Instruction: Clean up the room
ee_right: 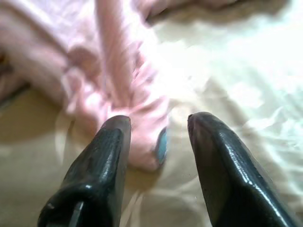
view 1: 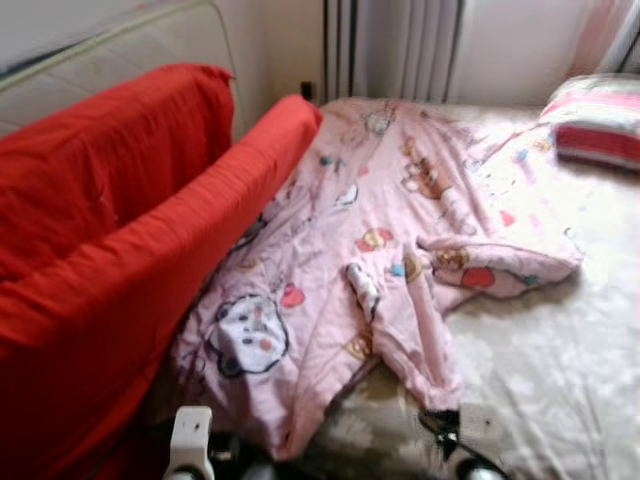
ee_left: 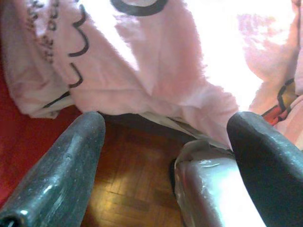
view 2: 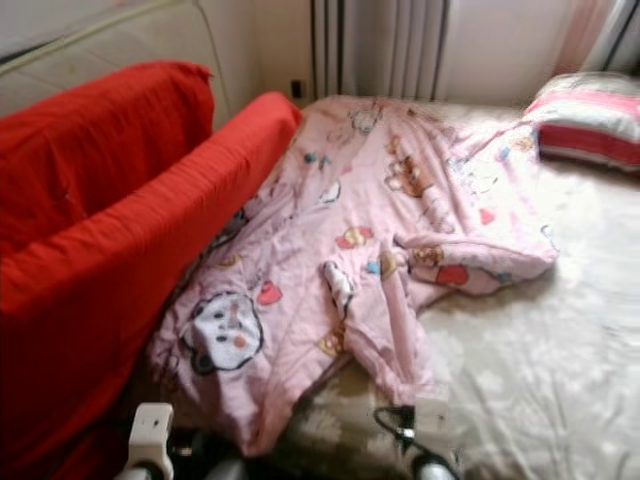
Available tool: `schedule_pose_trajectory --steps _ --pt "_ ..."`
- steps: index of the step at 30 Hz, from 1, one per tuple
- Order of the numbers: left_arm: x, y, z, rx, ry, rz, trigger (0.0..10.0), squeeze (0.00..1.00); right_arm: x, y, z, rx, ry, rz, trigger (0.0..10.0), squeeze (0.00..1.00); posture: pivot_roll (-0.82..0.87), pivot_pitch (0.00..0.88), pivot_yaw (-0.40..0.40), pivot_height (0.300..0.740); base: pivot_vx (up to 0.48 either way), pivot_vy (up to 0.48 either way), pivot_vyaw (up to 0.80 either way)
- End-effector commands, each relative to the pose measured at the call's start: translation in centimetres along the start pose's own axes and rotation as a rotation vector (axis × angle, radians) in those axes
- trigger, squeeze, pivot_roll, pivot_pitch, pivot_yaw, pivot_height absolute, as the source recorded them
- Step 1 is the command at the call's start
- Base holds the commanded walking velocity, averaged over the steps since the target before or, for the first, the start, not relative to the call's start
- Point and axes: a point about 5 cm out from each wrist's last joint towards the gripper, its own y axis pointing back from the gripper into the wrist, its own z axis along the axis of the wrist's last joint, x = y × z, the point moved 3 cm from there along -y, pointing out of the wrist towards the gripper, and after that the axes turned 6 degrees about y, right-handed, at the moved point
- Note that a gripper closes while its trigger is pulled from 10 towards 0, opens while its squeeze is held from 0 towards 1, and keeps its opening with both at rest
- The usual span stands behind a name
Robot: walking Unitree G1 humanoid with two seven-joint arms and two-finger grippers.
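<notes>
My right jaws (ee_right: 158, 130) hang released at the pink quilt (view 1: 380, 250) corner, lower centre; I should clench deep into the fold. Left jaws (ee_left: 165, 137) released too.

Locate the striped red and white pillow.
In the left eye view, the striped red and white pillow lies at the far right of the cream bedsheet, beyond the crumpled pink cartoon-print blanket.

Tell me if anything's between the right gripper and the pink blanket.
Nothing visible. The right gripper is open at the near corner of the blanket, with the corner already in the gap between its fingers. That corner lies a little toward one finger, not centred.
</notes>
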Motion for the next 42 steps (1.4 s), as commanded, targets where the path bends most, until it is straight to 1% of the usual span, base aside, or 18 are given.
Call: schedule_pose_trajectory --steps 1,5,9,10,11,12,13,14,15,17,18,21,24,33,42 --pt "0.3 0.3 -0.9 0.028 0.011 0.012 10.0 0.00 0.0 0.3 -0.7 0.021 -0.017 -0.014 10.0 0.00 -0.02 0.169 0.045 0.640 0.000 0.000 0.00" --pt "0.4 0.3 -0.8 0.029 0.007 0.014 10.0 0.00 -0.4 0.0 0.1 -0.004 -0.020 -0.027 10.0 0.00 -0.02 0.167 0.048 0.640 0.000 0.000 0.00" --pt "0.3 0.1 -0.2 0.012 0.004 0.011 10.0 0.00 -0.6 -0.4 0.8 -0.027 -0.023 -0.031 10.0 0.00 -0.02 0.166 0.048 0.640 0.000 0.000 0.00" --pt "0.3 -0.1 0.7 -0.029 0.003 0.011 10.0 0.00 -0.5 -0.5 1.1 -0.036 -0.030 -0.024 10.0 0.00 -0.02 0.166 0.048 0.640 0.000 0.000 0.00" --pt "0.3 -0.2 1.0 -0.039 0.002 0.011 10.0 0.00 -0.4 -0.5 1.2 -0.038 -0.030 -0.022 10.0 0.00 -0.02 0.166 0.048 0.640 0.000 0.000 0.00" --pt "0.2 -0.3 1.7 -0.068 0.005 0.010 10.0 0.00 -0.3 -0.5 1.2 -0.042 -0.030 -0.017 10.0 0.00 -0.02 0.166 0.048 0.640 0.000 0.000 0.00" --pt "0.2 -0.3 1.7 -0.068 0.005 0.010 10.0 0.00 -0.3 -0.5 1.2 -0.042 -0.030 -0.017 10.0 0.00 -0.02 0.166 0.048 0.640 0.000 0.000 0.00" --pt "0.1 -0.5 2.5 -0.101 0.005 0.002 10.0 0.00 -0.2 -0.5 1.3 -0.045 -0.031 -0.014 10.0 0.00 -0.02 0.168 0.048 0.640 0.000 0.000 0.00" --pt "-0.4 -0.7 3.9 -0.163 0.000 -0.020 10.0 0.00 -0.2 -0.5 1.3 -0.047 -0.032 -0.013 10.0 0.00 -0.02 0.171 0.048 0.640 0.000 0.000 0.00" --pt "-0.7 -0.8 4.7 -0.196 -0.004 -0.033 10.0 0.00 -0.2 -0.5 1.3 -0.047 -0.033 -0.012 10.0 0.00 -0.02 0.172 0.048 0.640 0.000 0.000 0.00" --pt "-1.1 -1.0 6.0 -0.246 -0.010 -0.049 10.0 0.00 -0.2 -0.5 1.2 -0.045 -0.033 -0.009 10.0 0.00 -0.02 0.172 0.048 0.640 0.000 0.000 0.00" --pt "-1.8 -1.1 7.2 -0.292 -0.019 -0.074 10.0 0.00 -0.1 -0.4 1.1 -0.041 -0.034 -0.005 10.0 0.00 -0.02 0.175 0.048 0.640 0.000 0.000 0.00" --pt "-2.1 -1.1 7.5 -0.300 -0.021 -0.082 10.0 0.00 0.0 -0.3 0.9 -0.038 -0.035 0.000 10.0 0.00 -0.02 0.181 0.048 0.640 0.000 0.000 0.00" --pt "-2.5 -1.2 6.3 -0.255 -0.028 -0.086 10.0 0.00 0.1 -0.2 0.8 -0.037 -0.033 0.007 10.0 0.00 -0.02 0.184 0.047 0.640 0.000 0.000 0.00" --pt "-2.8 -1.3 6.3 -0.250 -0.028 -0.092 10.0 0.00 0.4 -0.2 1.0 -0.042 -0.035 0.017 10.0 0.00 -0.02 0.184 0.047 0.640 0.257 0.000 0.00"
